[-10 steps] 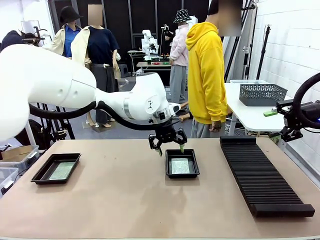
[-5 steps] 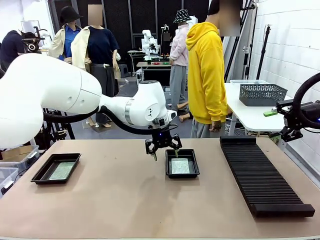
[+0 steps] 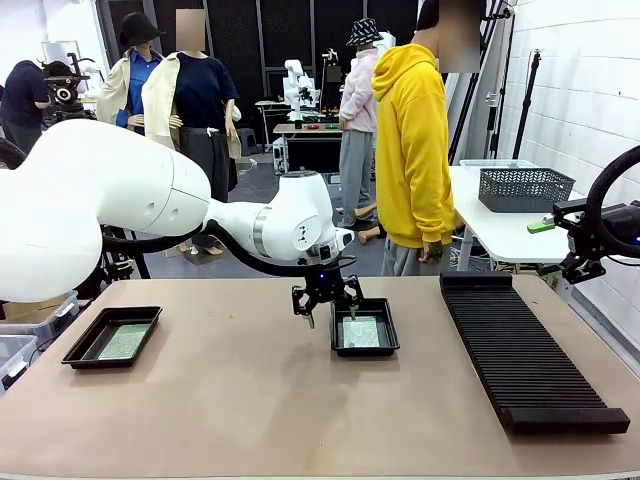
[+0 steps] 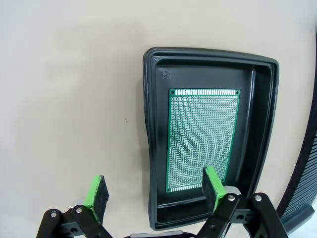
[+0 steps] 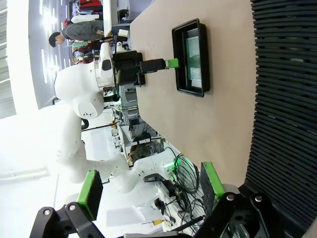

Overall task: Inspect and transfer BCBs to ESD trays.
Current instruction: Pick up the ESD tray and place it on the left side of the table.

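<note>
Two black ESD trays lie on the table. The middle tray (image 3: 364, 346) holds a green BCB (image 3: 361, 332), and the left tray (image 3: 78, 355) holds another BCB (image 3: 124, 341). My left gripper (image 3: 328, 312) hangs open and empty over the middle tray's left rim. In the left wrist view its fingers (image 4: 96, 191) straddle that rim (image 4: 147, 148), one pad over the BCB (image 4: 202, 134) and one over bare table. My right gripper (image 3: 545, 248) stays open at the table's far right; in the right wrist view it (image 5: 151, 191) is empty, far from the tray (image 5: 190, 90).
A long black ribbed rack (image 3: 520, 345) lies along the table's right side. A person in a yellow hoodie (image 3: 412, 150) stands at the far edge. A grey mesh basket (image 3: 525, 188) sits on a white side table behind. Bare tabletop spreads between the trays and in front.
My left gripper has shifted slightly left and lower, from above the middle tray's far rim to its left rim. The right arm and both boards have not moved.
</note>
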Controlling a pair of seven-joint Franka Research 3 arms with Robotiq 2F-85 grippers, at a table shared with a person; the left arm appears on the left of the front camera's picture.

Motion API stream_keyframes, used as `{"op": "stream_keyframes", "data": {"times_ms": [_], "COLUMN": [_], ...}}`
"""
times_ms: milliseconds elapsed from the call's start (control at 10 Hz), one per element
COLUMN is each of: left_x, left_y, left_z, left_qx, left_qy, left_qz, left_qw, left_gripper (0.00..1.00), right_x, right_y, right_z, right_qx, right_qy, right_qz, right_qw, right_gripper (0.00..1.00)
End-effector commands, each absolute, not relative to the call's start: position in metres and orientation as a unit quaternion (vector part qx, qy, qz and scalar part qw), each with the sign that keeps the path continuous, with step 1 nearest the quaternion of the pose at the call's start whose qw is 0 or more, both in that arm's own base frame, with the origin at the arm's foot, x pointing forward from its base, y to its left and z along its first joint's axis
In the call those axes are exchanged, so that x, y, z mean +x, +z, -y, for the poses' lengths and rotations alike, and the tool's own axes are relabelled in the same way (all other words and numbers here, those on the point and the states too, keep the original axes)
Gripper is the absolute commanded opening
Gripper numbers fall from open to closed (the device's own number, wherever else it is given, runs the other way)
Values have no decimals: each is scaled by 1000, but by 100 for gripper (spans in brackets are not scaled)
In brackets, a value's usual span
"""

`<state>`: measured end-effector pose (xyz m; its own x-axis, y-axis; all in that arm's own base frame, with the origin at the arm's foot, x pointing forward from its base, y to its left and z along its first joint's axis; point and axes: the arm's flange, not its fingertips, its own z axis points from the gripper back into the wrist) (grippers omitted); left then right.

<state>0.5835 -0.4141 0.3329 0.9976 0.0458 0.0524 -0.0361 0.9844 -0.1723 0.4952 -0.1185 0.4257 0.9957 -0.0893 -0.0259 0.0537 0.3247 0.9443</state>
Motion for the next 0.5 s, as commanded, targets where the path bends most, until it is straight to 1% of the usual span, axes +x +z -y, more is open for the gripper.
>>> {"op": "stream_keyframes", "data": {"times_ms": [0, 100, 400], "left_x": [584, 584, 584], "left_y": [333, 333, 330], "left_z": [417, 416, 416], "left_qx": [-78, -78, -93], "left_qy": [18, 17, 8], "left_qz": [42, 44, 47], "left_qw": [996, 996, 995], "left_gripper": [100, 94, 65], "right_x": [495, 495, 495], "right_y": [426, 426, 426], "right_z": [118, 118, 118], "right_qx": [580, 580, 580], "right_qy": [-45, -45, -45], "right_qz": [15, 15, 15], "right_qw": [814, 814, 814], "right_gripper": [100, 100, 100]}}
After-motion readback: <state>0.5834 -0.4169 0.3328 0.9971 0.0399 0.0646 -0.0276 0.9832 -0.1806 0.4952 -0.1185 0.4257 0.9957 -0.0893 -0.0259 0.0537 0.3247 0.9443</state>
